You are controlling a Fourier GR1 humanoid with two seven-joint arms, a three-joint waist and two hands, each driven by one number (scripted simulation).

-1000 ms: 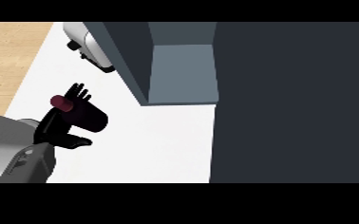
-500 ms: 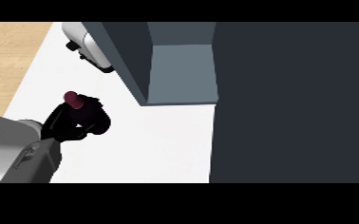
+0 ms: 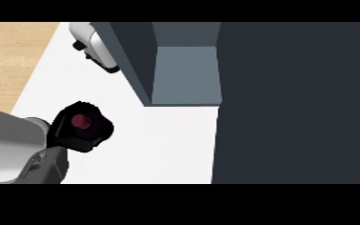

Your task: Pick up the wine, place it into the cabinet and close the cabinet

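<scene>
White countertop (image 3: 162,143), pale wooden floor (image 3: 21,57) at left, white-grey appliance (image 3: 98,50) near the top edge.

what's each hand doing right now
Left hand: curled shut around the wine, seen top-down.
Right hand: not in view.

left hand (image 3: 79,134) curled round wine (image 3: 82,121), over counter's (image 3: 141,143) left edge | cabinet (image 3: 184,71) open, at counter's far edge | white appliance (image 3: 98,47) at far-left corner
</scene>
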